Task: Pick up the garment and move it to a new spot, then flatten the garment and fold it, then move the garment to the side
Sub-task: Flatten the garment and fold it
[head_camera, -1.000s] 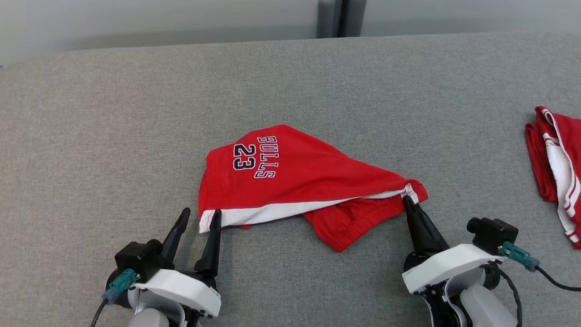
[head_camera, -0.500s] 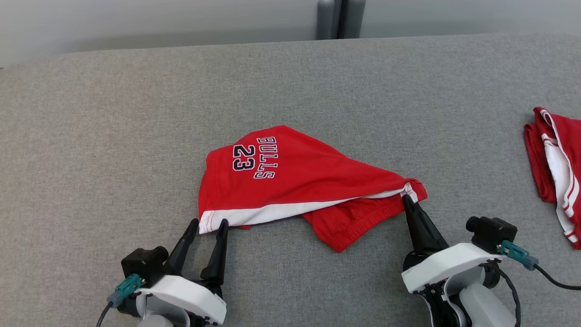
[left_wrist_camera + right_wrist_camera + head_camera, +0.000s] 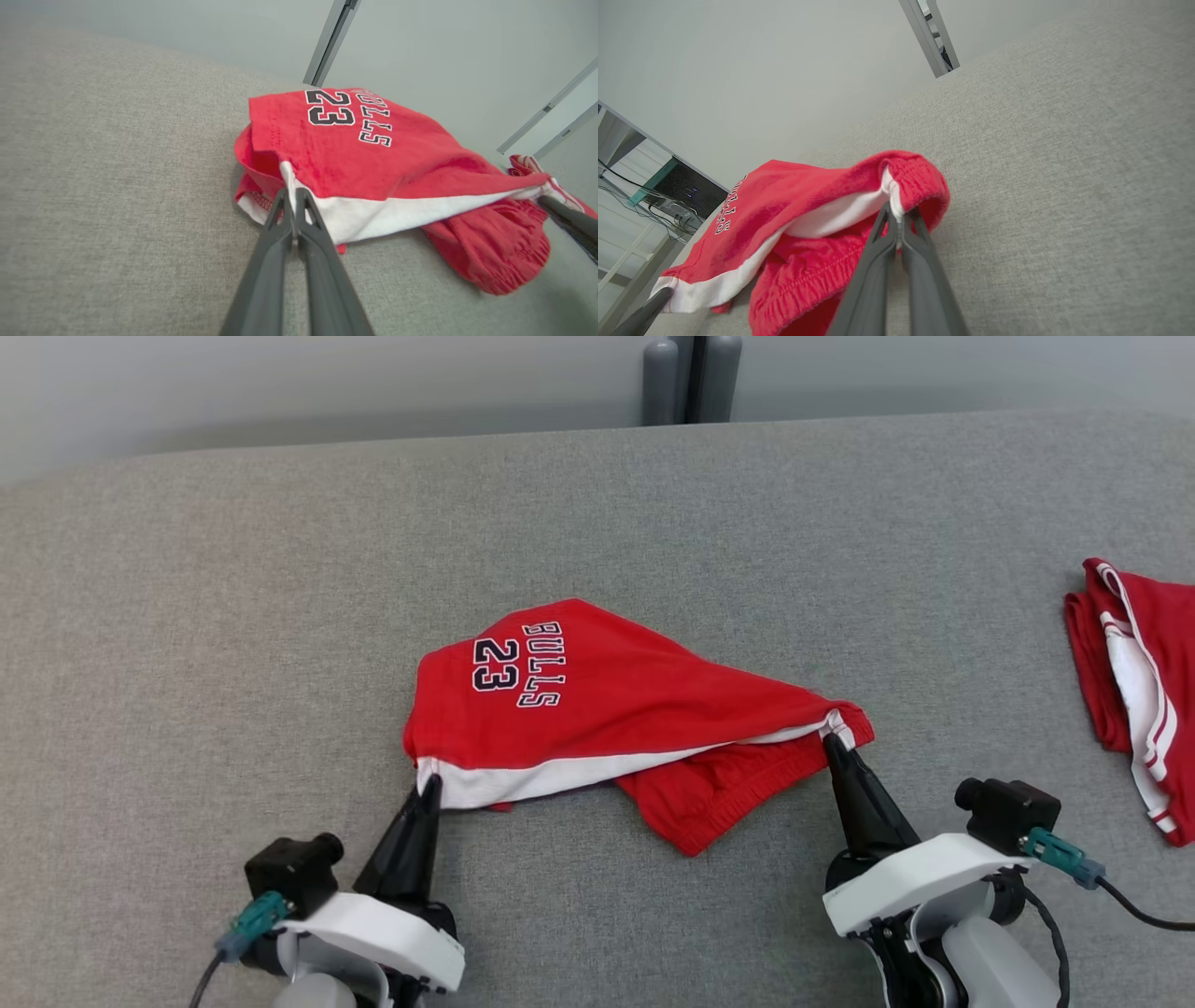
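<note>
The garment (image 3: 607, 709), a pair of red shorts, lies crumpled on a grey cloth-covered table (image 3: 233, 616), and open grey surface spreads on every side of it. The table's far edge lies well beyond the shorts, with a grey post (image 3: 686, 378) standing behind that edge, straight back from them. Bare surface runs wide to the shorts' left. To their right there is a broad empty stretch, then a second red-and-white cloth (image 3: 1134, 691) lying well apart from them. The shorts' long axis runs left to right, and a white band follows the near edge from one end to the other. A gathered red elastic edge pokes out from under that band, toward the right half. On the far left part of the shorts, dark letters outlined in white read "BULLS" over "23" (image 3: 518, 665); the writing is turned sideways, with the tops of the letters toward the right end. The left gripper (image 3: 429, 786) has its fingers pinched together on the white band at the shorts' near left corner. The right gripper (image 3: 826, 742) is likewise clamped on the white-trimmed corner at their right end.
</note>
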### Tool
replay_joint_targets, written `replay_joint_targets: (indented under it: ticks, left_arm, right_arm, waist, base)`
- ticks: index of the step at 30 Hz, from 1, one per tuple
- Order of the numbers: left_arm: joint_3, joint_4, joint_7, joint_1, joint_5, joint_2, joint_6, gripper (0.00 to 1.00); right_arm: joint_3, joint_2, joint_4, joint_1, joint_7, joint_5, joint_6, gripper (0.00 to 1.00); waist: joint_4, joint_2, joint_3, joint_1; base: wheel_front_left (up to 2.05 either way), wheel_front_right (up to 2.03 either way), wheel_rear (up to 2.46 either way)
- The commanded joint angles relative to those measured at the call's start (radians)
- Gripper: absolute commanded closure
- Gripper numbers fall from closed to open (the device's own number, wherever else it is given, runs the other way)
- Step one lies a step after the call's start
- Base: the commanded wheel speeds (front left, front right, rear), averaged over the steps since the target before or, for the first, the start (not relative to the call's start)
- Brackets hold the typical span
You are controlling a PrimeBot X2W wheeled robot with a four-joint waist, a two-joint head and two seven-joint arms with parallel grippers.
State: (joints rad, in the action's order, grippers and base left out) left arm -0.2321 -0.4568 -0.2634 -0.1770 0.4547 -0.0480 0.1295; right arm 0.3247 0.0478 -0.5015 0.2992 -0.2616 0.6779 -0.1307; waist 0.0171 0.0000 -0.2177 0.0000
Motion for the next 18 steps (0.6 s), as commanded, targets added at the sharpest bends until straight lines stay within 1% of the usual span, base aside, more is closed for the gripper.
replay_joint_targets:
  ticks: [1,7,9,14,15,18]
  left_arm:
    - [0.016,0.017,-0.001,-0.012,-0.007,-0.005,0.001,1.00]
    - [0.071,0.095,-0.001,-0.045,-0.042,-0.005,0.001,1.00]
    - [0.094,0.119,-0.001,-0.069,-0.061,-0.011,0.001,1.00]
    - [0.138,0.163,-0.001,-0.158,-0.088,-0.065,0.001,1.00]
    - [0.138,0.163,-0.001,-0.158,-0.088,-0.065,0.001,1.00]
    - [0.154,0.182,-0.001,-0.218,-0.100,-0.107,0.001,1.00]
  right_arm:
    - [-0.003,0.007,0.011,0.016,-0.005,-0.002,0.000,1.00]
    - [0.018,0.008,0.060,0.054,-0.005,-0.018,0.000,1.00]
    - [0.035,0.023,0.074,0.079,-0.005,-0.018,0.000,1.00]
    - [0.094,0.072,0.104,0.149,-0.005,0.005,0.000,1.00]
    - [0.094,0.072,0.104,0.149,-0.005,0.005,0.000,1.00]
    - [0.128,0.107,0.121,0.204,-0.005,0.023,0.000,1.00]
  waist:
    - [0.001,0.0000,0.007,0.0000]
    - [0.007,0.0000,0.073,0.0000]
    - [0.010,0.0000,0.106,0.0000]
    - [0.022,0.0000,0.182,0.0000]
    - [0.022,0.0000,0.182,0.0000]
    - [0.028,0.0000,0.201,0.0000]
  base:
    - [0.00,0.00,0.00]
    - [0.00,0.00,0.00]
    - [0.00,0.00,0.00]
    - [0.00,0.00,0.00]
    - [0.00,0.00,0.00]
    - [0.00,0.00,0.00]
